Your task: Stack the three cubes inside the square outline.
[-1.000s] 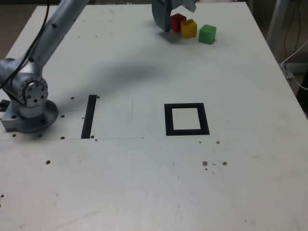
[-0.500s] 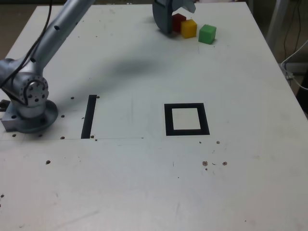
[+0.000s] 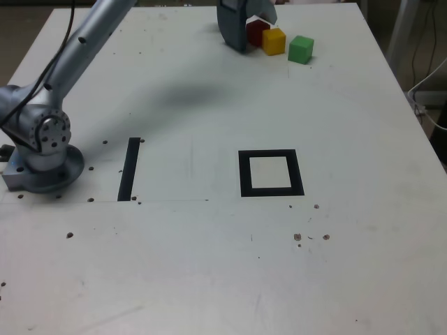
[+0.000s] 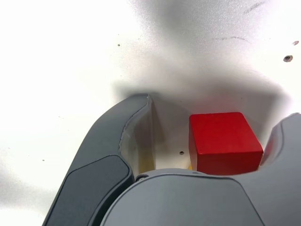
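The red cube (image 4: 225, 142) is seen in the wrist view sitting between the two jaws of the end effector (image 4: 207, 136), nearer one jaw, with a clear gap left to the other; contact cannot be confirmed, so the jaws are read as apart and straddling, not yet clamped. In the exterior view the end effector (image 3: 246, 29) is placed at the far edge of the table (image 3: 209, 265), partly hiding the red cube (image 3: 258, 29). The yellow cube (image 3: 273, 41) is found just beside it, toward the exterior view's right, with the green cube (image 3: 301, 49) a little further right. The square outline (image 3: 271, 172) lies well apart, nearer the camera. The arm is stretched far out from its base, wrist angled down. A closing move is judged next.
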{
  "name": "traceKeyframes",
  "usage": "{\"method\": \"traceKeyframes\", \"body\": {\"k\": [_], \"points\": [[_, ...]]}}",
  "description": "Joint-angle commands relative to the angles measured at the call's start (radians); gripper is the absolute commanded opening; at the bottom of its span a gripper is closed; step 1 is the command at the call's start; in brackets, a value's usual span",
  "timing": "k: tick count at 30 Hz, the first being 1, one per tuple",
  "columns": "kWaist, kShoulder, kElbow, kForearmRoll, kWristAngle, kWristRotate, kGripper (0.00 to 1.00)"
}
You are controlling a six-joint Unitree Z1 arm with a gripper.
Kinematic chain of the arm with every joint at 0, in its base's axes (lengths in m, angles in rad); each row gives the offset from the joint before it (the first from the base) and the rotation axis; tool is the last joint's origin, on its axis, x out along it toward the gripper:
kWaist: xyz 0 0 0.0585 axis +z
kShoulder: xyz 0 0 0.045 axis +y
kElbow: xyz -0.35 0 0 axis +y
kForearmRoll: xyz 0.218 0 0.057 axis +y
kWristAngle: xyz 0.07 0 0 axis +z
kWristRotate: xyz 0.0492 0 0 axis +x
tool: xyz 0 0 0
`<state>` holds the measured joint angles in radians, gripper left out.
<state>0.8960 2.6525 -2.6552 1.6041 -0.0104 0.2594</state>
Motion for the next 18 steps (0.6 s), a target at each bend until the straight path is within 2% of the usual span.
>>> {"method": "traceKeyframes", "body": {"k": [1,5,18], "points": [[0.001,0.002,-0.014,0.033,0.004,-0.001,0.38],[0.001,0.001,-0.018,0.033,0.006,0.000,0.30],[-0.003,-0.014,-0.016,0.033,0.010,0.016,0.28]]}}
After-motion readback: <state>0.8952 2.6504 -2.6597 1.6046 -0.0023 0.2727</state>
